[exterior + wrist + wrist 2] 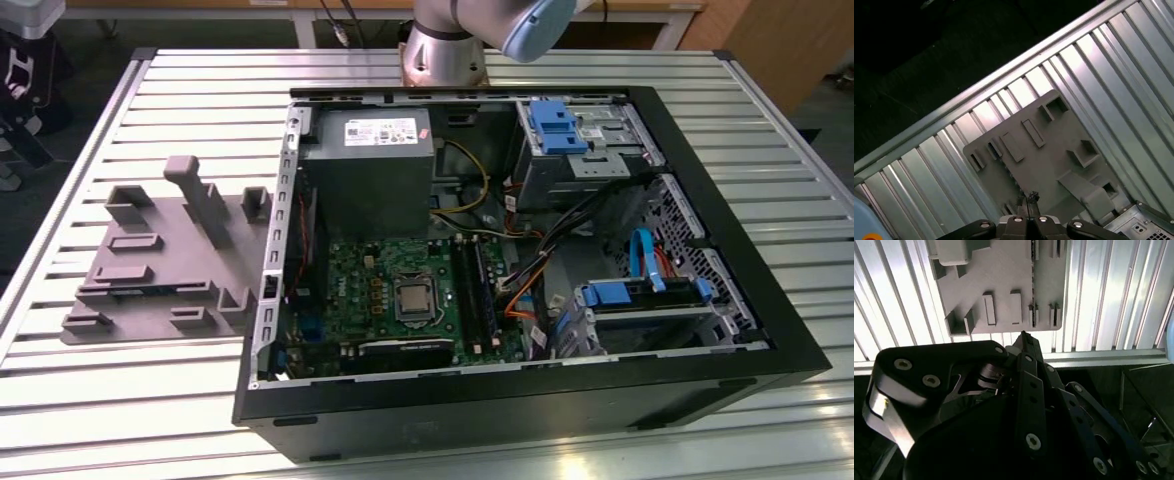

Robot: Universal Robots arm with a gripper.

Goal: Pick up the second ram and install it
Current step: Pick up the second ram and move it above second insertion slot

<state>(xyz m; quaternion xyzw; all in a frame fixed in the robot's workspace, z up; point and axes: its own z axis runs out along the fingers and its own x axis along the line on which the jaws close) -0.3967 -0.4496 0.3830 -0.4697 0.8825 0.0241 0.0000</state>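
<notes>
Gripper (1027, 199) seen in both wrist views, its two dark fingers pressed tip to tip with nothing visible between them. It hangs above the grey moulded tray (1054, 150), clear of the tray's surface. In the second wrist view the joined tips (1024, 336) stand over the tray's edge, near a row of short upright pegs (989, 307).

Exterior view, clock positions read on the picture: the open computer case (534, 405) lies on its side on the slatted metal table (134, 400). The tray (147, 250) rests on the table at 9 o'clock of the case, just beside its wall. The arm's base (441, 50) stands at 12 o'clock of the case.

Inside the case, the green motherboard (360, 290) occupies the 7 o'clock part. Its long black socket rails (477, 285) run along its 3 o'clock edge. The grey power supply (367, 170) sits at 12 o'clock of the motherboard. Blue drive brackets (551, 125) lie at 1 o'clock.

Where the second ram lies cannot be told; no slot detail is clear enough to place it.
</notes>
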